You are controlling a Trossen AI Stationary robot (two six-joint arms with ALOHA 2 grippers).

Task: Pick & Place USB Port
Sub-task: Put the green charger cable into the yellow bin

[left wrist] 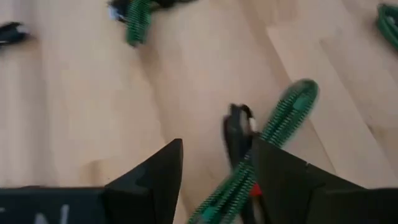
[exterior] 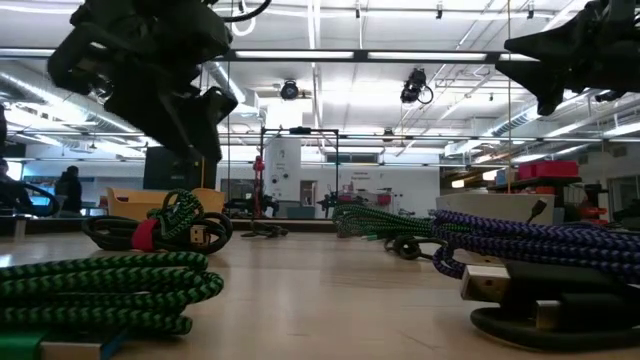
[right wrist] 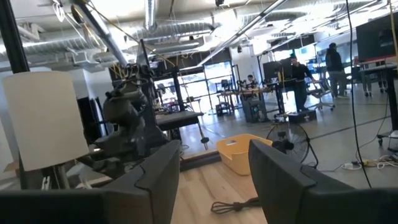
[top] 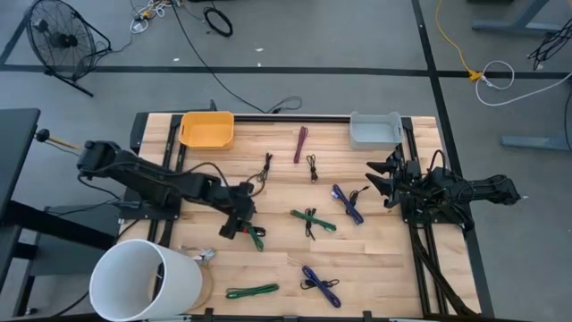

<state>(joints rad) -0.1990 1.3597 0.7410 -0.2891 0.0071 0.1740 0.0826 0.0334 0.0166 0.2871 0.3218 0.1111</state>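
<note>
The high view looks straight down from well above, taking in the whole wooden bench (top: pixel 375 259) and grey floor around it. The low view sits at bench-top height, close to the nearest cables, facing level into the workshop. The left wrist view points steeply down, very near the wood, its fingers (left wrist: pixel 152 177) in the lower frame. The right wrist view faces level across the bench. It shares the yellow bin (right wrist: pixel 245 151) and white cylinder (right wrist: pixel 46 118) with the high view.

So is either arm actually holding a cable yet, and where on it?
Nothing is held. The left gripper hovers, jaws open, over the green cable. The right gripper waits, open, by the table's right edge.
</note>
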